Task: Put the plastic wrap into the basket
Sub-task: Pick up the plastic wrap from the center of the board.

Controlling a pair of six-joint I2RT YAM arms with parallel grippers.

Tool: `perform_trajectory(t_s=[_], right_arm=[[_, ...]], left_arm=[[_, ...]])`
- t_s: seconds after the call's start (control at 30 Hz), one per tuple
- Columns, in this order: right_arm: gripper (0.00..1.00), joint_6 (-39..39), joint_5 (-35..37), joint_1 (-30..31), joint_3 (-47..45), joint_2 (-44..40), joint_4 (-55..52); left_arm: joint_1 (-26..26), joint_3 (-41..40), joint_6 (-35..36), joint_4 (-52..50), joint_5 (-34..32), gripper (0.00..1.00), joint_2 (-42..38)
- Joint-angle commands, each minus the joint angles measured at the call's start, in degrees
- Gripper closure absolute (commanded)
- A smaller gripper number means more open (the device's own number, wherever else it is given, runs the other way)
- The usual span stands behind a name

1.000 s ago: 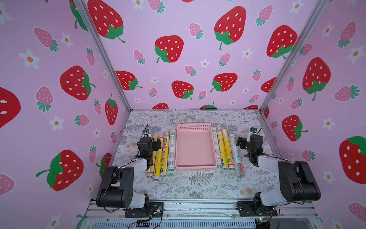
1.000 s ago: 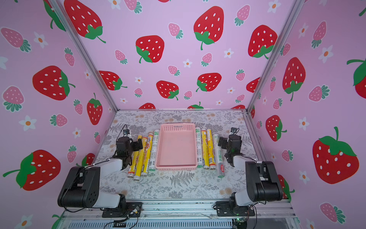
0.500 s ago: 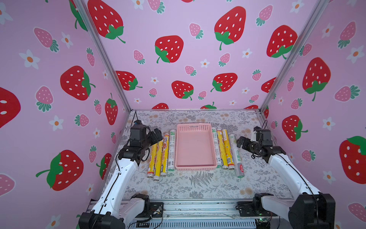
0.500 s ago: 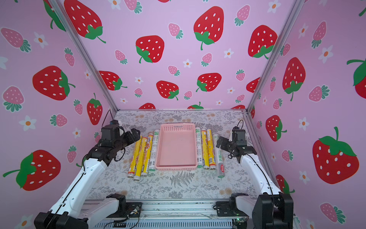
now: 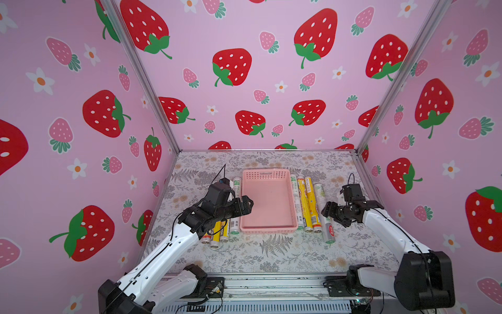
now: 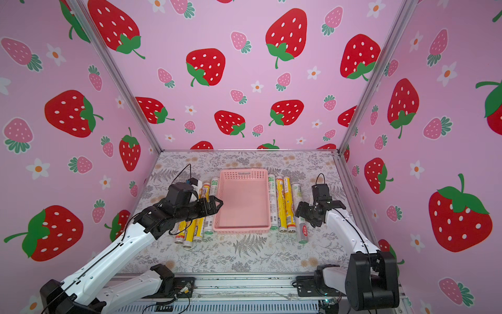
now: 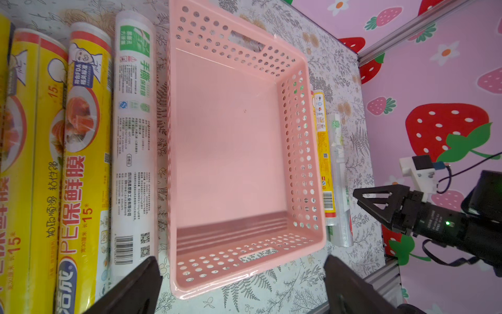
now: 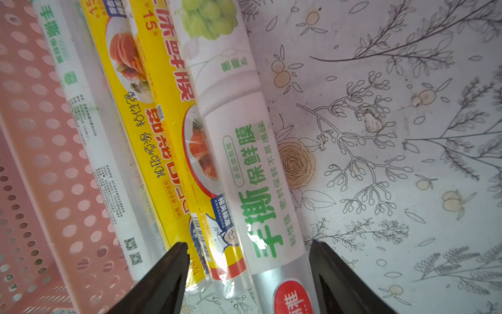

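The pale-pink basket [image 5: 267, 201] [image 6: 243, 201] lies empty in the middle of the table. Several rolls of plastic wrap lie along its left side: a white one with green print [image 7: 133, 136] against it, then yellow ones [image 7: 81, 163]. Several more lie on its right, yellow ones [image 5: 308, 201] and an outermost silvery roll [image 5: 327, 231] [image 8: 244, 163]. My left gripper [image 5: 247, 204] [image 7: 240, 258] hangs open over the basket's left rim, holding nothing. My right gripper [image 5: 326, 210] [image 8: 248, 243] is low over the silvery roll, open, its fingers on either side of that roll and a yellow roll's end.
Strawberry-print walls close the table on three sides, with metal posts at the back corners. The right wall stands close behind my right arm [image 5: 380, 225]. Bare floral tabletop [image 5: 271, 252] stretches in front of the basket [image 7: 228, 136].
Both arms have unfolded from their low rest. The left gripper has swung right to the basket's left rim. The right gripper has come in over the outermost right roll.
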Motion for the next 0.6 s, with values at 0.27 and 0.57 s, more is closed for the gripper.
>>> perform_trajectory(t_s=[0.27, 0.57], right_arm=[[0.30, -0.77, 6.26, 0.36, 1.05, 5.36, 2.31], [0.29, -1.57, 6.65, 0.44, 2.69, 9.47, 3.44]], left_arm=[[-3.66, 0.33, -0.88, 1.96, -3.82, 0.02, 2.11], [-4.92, 0.88, -0.63, 1.76, -4.83, 0.02, 3.23]])
